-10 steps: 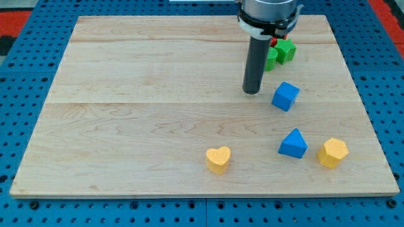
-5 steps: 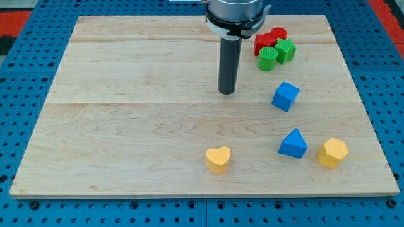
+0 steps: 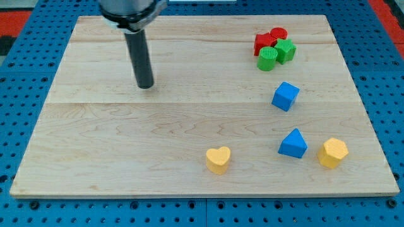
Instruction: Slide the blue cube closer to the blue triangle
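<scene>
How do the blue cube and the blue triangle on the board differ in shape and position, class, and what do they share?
Shape: the blue cube has square faces, while the blue triangle is a wedge that narrows to a point at its top.
Position: the blue cube sits nearer the view's top, close below the red and green blocks; the blue triangle sits nearer the view's bottom, beside the yellow block.
Both are the same blue, and both lie far to the right of my tip.

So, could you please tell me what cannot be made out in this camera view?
- Arm above the rod: cut off by the view's top edge.
- Red blocks: partly hidden by the green blocks in front; their shapes are unclear.
- Far faces of the blue cube and blue triangle: turned away.
- My tip shows, far to the view's left of all blocks.
</scene>
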### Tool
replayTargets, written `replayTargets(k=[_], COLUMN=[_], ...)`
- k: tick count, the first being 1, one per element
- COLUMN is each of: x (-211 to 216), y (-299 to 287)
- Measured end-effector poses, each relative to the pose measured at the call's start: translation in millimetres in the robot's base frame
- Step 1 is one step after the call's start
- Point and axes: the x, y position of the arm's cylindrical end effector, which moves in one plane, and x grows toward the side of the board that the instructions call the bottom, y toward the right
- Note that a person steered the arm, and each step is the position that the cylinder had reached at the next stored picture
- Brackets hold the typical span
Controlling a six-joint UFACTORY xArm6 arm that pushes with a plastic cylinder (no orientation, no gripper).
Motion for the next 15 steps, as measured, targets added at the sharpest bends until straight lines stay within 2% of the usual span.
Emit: replayTargets(k=[2,3,6,7,9,11,12,14,15], x=[3,4,4,4,4,4,4,37,37], y=[-21,-1,144,175,181,255,255,305,305])
